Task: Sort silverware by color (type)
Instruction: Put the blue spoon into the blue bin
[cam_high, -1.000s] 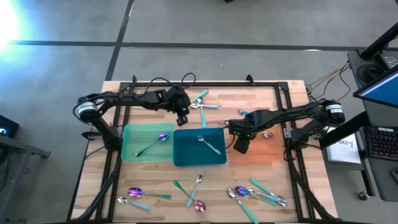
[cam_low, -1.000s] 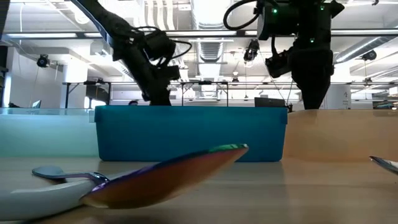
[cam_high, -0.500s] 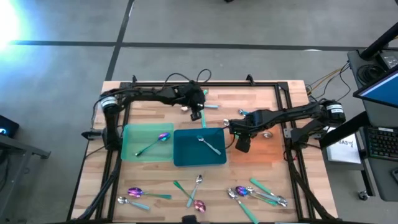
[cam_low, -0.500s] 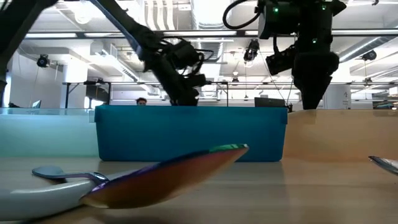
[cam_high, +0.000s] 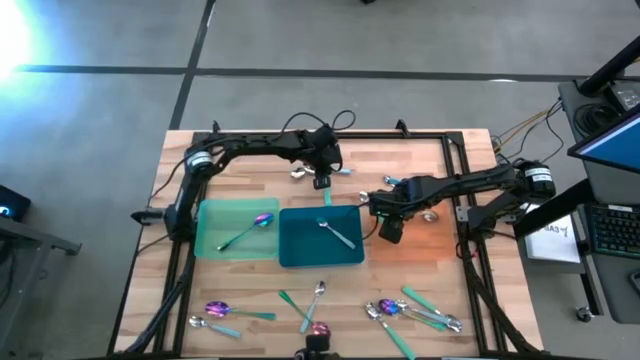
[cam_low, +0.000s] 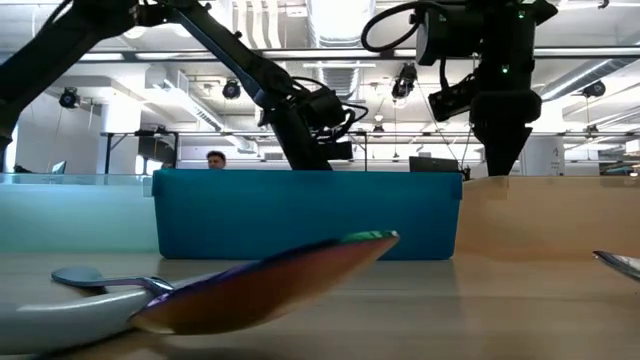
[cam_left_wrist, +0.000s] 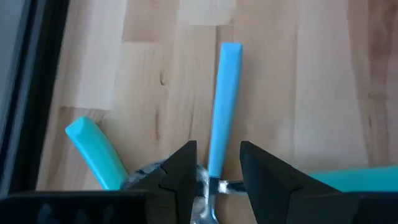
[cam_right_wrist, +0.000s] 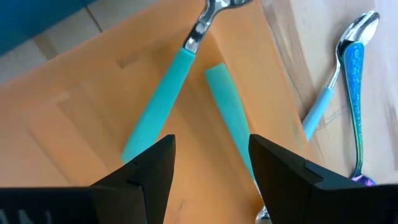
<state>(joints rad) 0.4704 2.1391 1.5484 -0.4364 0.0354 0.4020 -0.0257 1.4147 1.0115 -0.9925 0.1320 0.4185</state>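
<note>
Overhead, left gripper (cam_left_wrist: 214, 167) straddles teal-handled spoon (cam_left_wrist: 221, 106); right gripper (cam_right_wrist: 211, 163) gapes above orange tray (cam_right_wrist: 74, 118).

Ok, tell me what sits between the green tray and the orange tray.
The teal tray, holding one silver spoon, fills that stretch in the high view.

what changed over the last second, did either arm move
The left gripper swept rightward along the table's far edge, from near the teal tray's left end to the teal-handled spoons there, open and holding nothing. The right gripper stayed over the orange tray, open. Spoons in the trays and along the near edge have not moved.
</note>
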